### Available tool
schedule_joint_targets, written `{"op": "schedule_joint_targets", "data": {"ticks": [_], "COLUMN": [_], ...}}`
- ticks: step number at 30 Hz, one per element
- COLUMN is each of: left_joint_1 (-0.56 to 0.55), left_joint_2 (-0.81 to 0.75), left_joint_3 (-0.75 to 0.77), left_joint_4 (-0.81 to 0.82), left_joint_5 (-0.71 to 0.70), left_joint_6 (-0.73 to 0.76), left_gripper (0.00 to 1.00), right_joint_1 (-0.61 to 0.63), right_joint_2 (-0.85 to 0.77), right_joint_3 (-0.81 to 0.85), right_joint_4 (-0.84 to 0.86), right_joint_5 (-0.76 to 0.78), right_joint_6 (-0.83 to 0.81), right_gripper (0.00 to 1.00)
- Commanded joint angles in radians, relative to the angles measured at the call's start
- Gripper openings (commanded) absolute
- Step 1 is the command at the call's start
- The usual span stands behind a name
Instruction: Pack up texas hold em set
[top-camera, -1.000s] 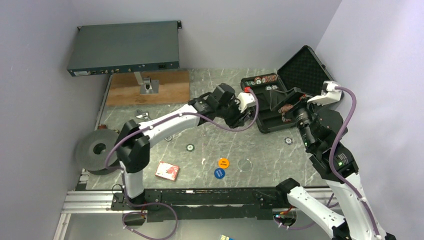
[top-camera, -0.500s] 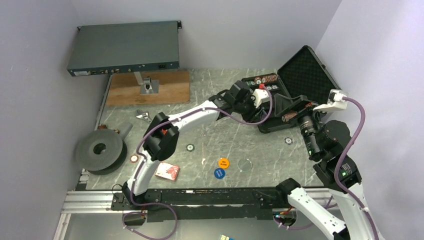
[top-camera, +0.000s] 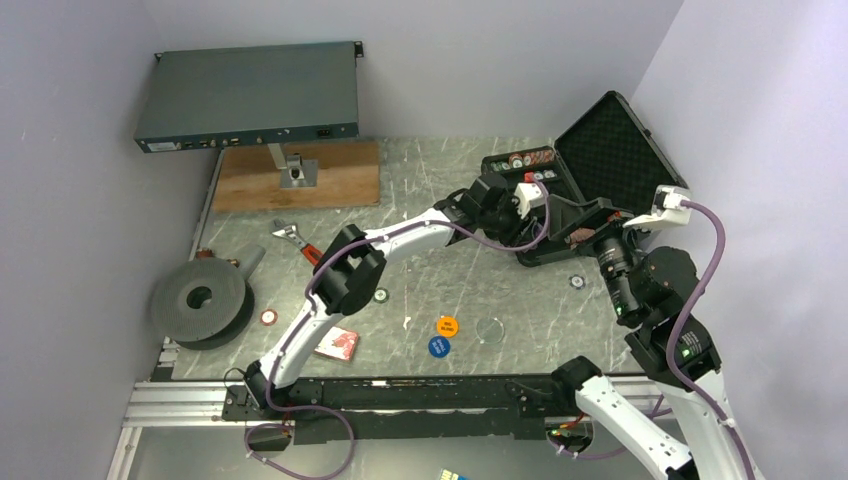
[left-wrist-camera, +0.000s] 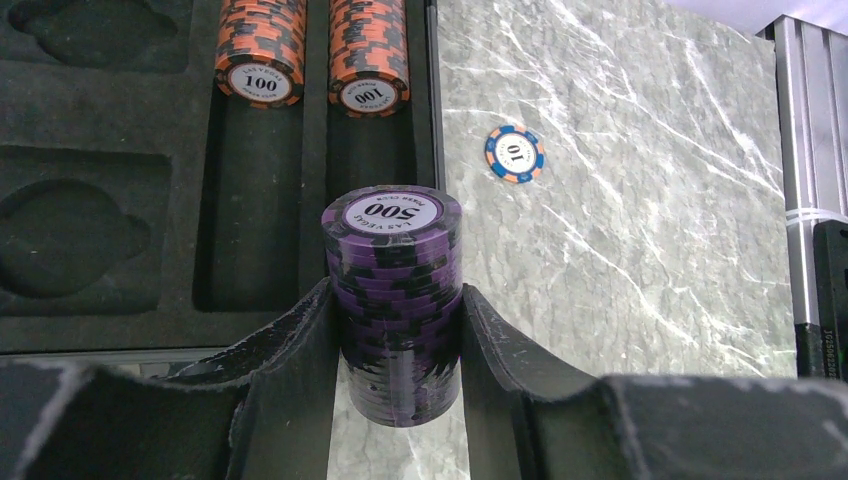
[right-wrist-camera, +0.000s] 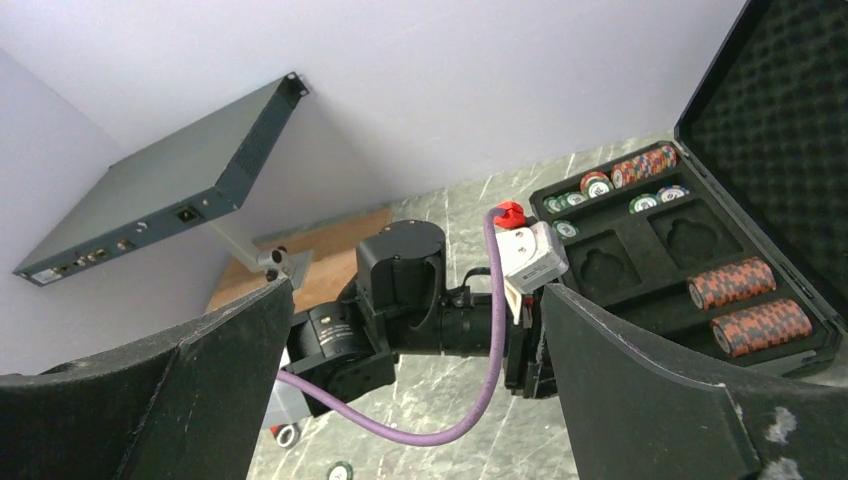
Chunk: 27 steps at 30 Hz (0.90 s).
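Here, pinched between the two fingers of the left gripper (left-wrist-camera: 395, 295), a stack of purple 500 chips (left-wrist-camera: 392, 250), upright and pressed on both flanks. Right at the edge of the black case (top-camera: 600, 150), with the foam tray (left-wrist-camera: 90, 130) on one side and the marble table (left-wrist-camera: 620, 220) on the other; impossible to tell whether resting on anything beneath. Just beyond the purple stack, in two neighbouring slots of the foam, two rolls of orange 100 chips (left-wrist-camera: 262, 50), lying on their sides. Flat on the table near the case, a lone blue-and-orange 10 chip (left-wrist-camera: 514, 153). Seen from above, lid raised toward the right wall, tray flat on the far right part of the table, more chips in its far slots. Close by the left wrist, near the case's near side, the right gripper (right-wrist-camera: 415, 290), fingers spread wide with nothing between them, pointed at the left arm. Well apart from the case, toward the near edge: red card deck (top-camera: 335, 342), then orange disc (top-camera: 447, 325) and blue disc (top-camera: 438, 346) just beside each other. Elsewhere: red-handled wrench (top-camera: 297, 240) on the table, grey rack-mount box (top-camera: 250, 95) raised on a stand over a wooden board (top-camera: 330, 180), grey spool (top-camera: 200, 300) at the left edge.
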Motion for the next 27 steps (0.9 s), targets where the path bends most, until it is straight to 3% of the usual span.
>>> {"op": "schedule_joint_targets", "data": {"ticks": [1, 19, 23, 27], "left_joint_1": [-0.005, -0.015, -0.017, -0.017], "left_joint_2": [0.008, 0.095, 0.096, 0.092], "left_joint_3": [0.088, 0.125, 0.107, 0.09], "left_joint_4": [0.173, 0.245, 0.249, 0.256], "left_joint_5": [0.049, 0.049, 0.045, 0.029], "left_joint_6": [-0.055, -0.062, -0.048, -0.043], "left_gripper": [0.0, 0.03, 0.19, 0.48], "right_joint_1": [0.0, 0.0, 0.001, 0.0], "right_joint_2": [-0.005, -0.003, 0.001, 0.007], "right_joint_3": [-0.015, -0.055, -0.057, -0.051], "right_joint_4": [0.022, 0.041, 0.044, 0.044], "right_joint_5": [-0.005, -0.003, -0.007, -0.005], "right_joint_6": [-0.009, -0.027, -0.027, -0.028], "right_gripper": [0.98, 0.98, 0.98, 0.98]}}
